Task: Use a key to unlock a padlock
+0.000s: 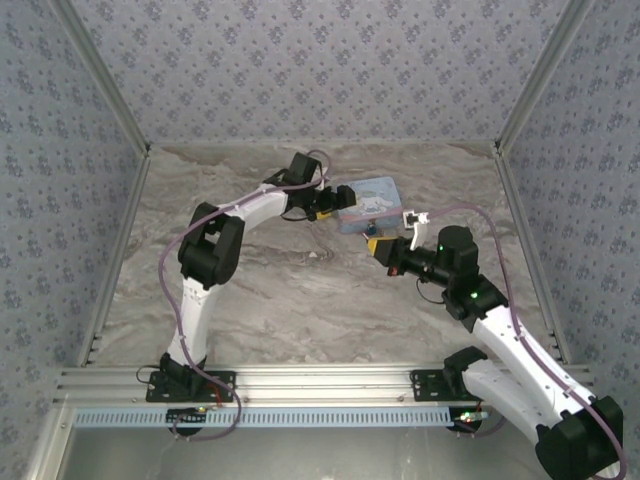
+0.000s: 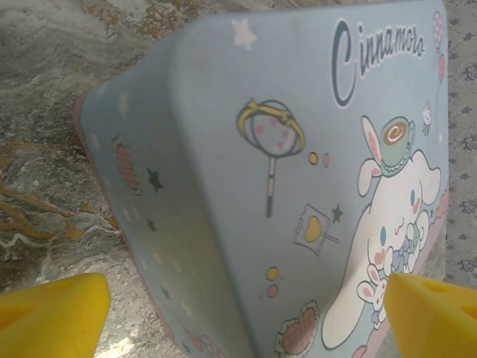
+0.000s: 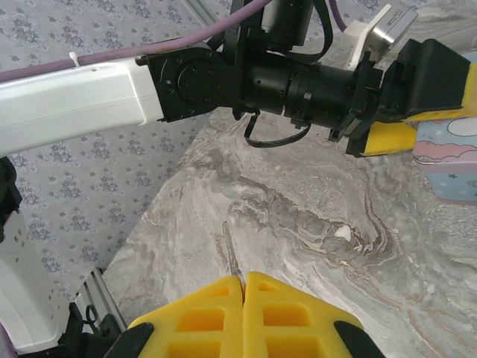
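Right hand (image 3: 242,289) first: its two yellow pads are pressed flat together, and a thin dark key (image 3: 232,250) is pinched between them. From the wrist camera the sliver pokes out of the seam towards 12 o'clock, over the marbled bench (image 3: 313,224). That's a firm pinch on the key, with no gap between the pads.

From above, that hand hangs just beside the near edge of the pale blue cartoon tin (image 2: 246,186), at about the tin's 6 o'clock. I can't tell whether it touches. The tin itself lies out towards 1 o'clock from the middle of the bench, close to the back wall.

Now the left hand (image 1: 333,203). It comes at the tin from the 9 o'clock side, arm stretched long across the bench. On its wrist camera the yellow pads (image 2: 45,317) sit far apart at the bottom corners, at 7 and 5 o'clock, with a corner of the tin looming between them. So it is spread wide and straddles the tin's corner. Whether either pad actually presses on the tin can't be made out.

The two hands are near each other — left at the tin's side, right at its near edge.
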Robot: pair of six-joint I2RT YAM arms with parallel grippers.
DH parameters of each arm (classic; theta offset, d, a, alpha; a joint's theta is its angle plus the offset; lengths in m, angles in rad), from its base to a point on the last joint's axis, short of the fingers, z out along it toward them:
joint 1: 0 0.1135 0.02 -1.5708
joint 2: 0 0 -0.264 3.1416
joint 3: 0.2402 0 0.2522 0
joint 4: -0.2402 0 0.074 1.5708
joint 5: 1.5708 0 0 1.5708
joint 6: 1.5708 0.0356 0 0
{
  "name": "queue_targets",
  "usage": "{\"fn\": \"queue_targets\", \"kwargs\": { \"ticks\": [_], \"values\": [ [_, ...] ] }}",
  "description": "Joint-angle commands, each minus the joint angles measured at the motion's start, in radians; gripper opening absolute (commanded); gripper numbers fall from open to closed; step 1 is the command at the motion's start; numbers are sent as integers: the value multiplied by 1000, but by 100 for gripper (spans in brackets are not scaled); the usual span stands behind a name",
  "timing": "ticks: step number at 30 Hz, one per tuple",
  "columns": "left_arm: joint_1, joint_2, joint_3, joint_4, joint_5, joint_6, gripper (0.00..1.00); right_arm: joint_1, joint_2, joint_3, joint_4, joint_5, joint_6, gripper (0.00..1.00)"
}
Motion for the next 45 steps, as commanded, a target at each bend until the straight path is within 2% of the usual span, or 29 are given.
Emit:
{"fn": "queue_targets", "kwargs": {
  "ticks": [1,11,26,31,35,40,45],
  "values": [
    [5,12,2,-21,23,-7,90,-11,5,8,-5,-7,-12,0],
    [15,-38,-137,-26,15,8,76,-31,45,33,-22,-19,-24,0],
    [89,-247,-482,1,-31,59,66,-43,56,25,-28,-11,-28,0],
    [130,-329,-611,14,-39,69,66,-44,64,20,-27,-13,-28,0],
    [177,-367,-650,0,-44,93,68,-45,79,22,-23,-19,-29,0],
    [231,-398,-590,-93,-84,168,73,-44,85,25,-19,-24,-27,0],
    [234,-453,-499,-175,-122,238,81,-46,76,23,-31,-15,-30,0]
  ]
}}
